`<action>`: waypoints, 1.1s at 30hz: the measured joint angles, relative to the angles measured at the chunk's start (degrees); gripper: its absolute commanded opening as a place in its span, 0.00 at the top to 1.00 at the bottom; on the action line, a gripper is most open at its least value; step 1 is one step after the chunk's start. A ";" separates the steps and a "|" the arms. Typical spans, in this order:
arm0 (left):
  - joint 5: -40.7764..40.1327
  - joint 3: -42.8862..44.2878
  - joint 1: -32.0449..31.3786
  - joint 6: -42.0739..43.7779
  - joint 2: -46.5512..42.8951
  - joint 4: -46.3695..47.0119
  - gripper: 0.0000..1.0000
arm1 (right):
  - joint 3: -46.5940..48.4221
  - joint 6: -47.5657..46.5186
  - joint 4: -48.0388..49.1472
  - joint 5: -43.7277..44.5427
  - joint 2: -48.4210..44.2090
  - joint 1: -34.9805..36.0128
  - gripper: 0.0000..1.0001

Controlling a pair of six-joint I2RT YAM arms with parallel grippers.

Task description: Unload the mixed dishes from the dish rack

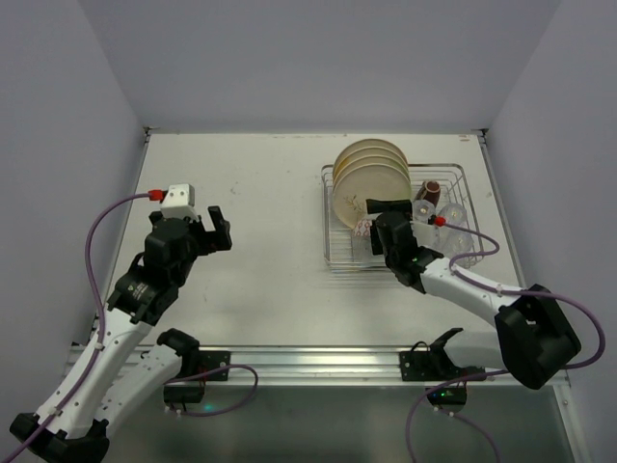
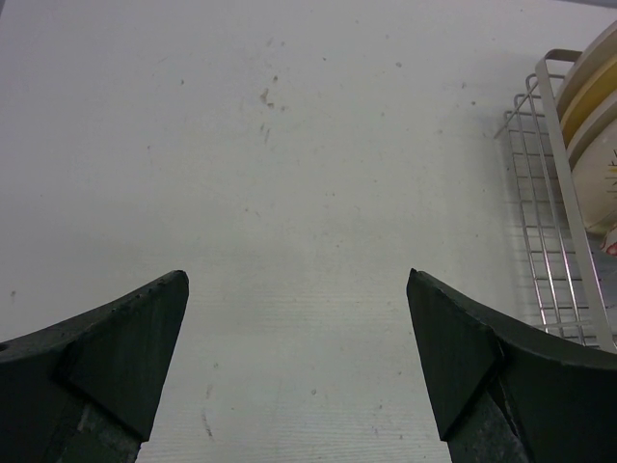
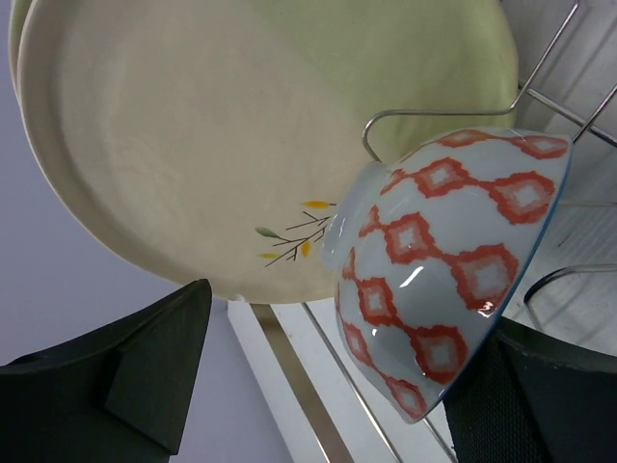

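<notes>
1. Bowl [image 3: 443,270] is sitting tilted in the rack [image 1: 339,256], beside the plates [image 3: 193,145], on the bench's [image 2: 289,145] right side.
2. Right fingers [image 3: 145,376] are straddling the bowl, spread wide, one not touching it.
3. Left fingers [image 2: 125,357] are hanging spread over the bench.

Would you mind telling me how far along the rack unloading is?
Done: nothing, no dish lies on the table. In hand: the right fingers, open, flank the patterned bowl in the dish rack. Left: the bowl, plates, mug and glasses; left fingers hover open.
</notes>
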 measured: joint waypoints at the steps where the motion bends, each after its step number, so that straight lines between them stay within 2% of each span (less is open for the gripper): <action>1: 0.07 0.00 0.00 0.00 0.02 0.04 0.00 | -0.26 -0.46 0.92 0.22 0.00 0.00 0.12; 13: 1.07 0.00 0.00 0.02 0.28 0.09 0.00 | -6.54 -9.46 15.74 -0.04 0.00 0.02 0.19; 18: 1.66 0.00 0.00 0.04 0.20 0.11 0.00 | -9.81 -12.02 21.70 -0.76 0.00 0.07 0.27; 24: 2.05 -0.02 0.00 0.07 0.07 0.48 0.00 | -11.19 -12.90 24.20 -1.16 -0.02 0.07 0.35; 29: 2.43 -0.02 0.00 0.17 -0.13 0.98 0.00 | -12.48 -12.74 25.38 -1.29 -0.04 0.09 0.54; 33: 2.64 -0.02 0.00 0.22 -0.15 1.01 0.00 | -13.88 -12.61 27.26 -1.36 -0.04 0.13 0.57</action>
